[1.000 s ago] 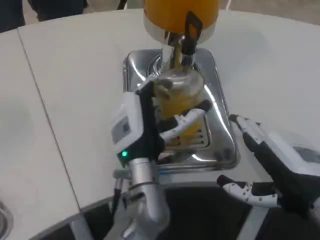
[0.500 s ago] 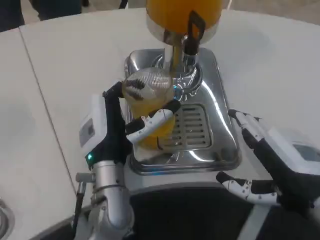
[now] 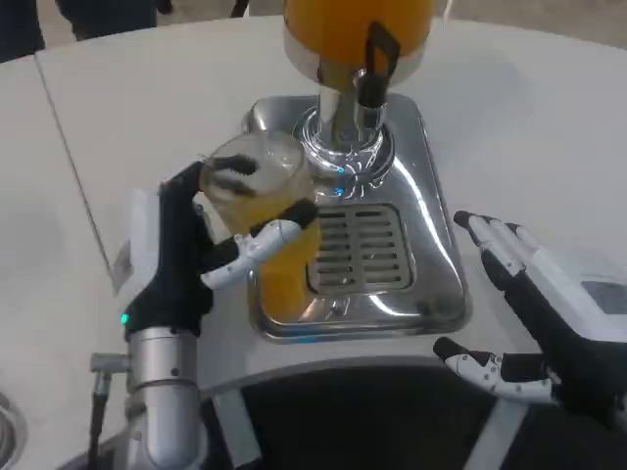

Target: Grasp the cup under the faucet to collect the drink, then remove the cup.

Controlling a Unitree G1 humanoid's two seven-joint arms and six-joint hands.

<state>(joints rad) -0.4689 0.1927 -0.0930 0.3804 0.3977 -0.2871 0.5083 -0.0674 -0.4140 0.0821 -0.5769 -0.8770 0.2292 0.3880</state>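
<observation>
Only partly full, the smooth clear cup sits gripped mid-wall by the left robot hand; the right robot hand lies spread, holding nothing.

A white table with a curved outer edge takes up most of the view, and a thin dark seam runs slantwise across its top. Beyond the table's far edge lies a strip of pale floor (beige, faintly mottled). Dark shapes stand past the table's far-left edge, too cropped to identify.
</observation>
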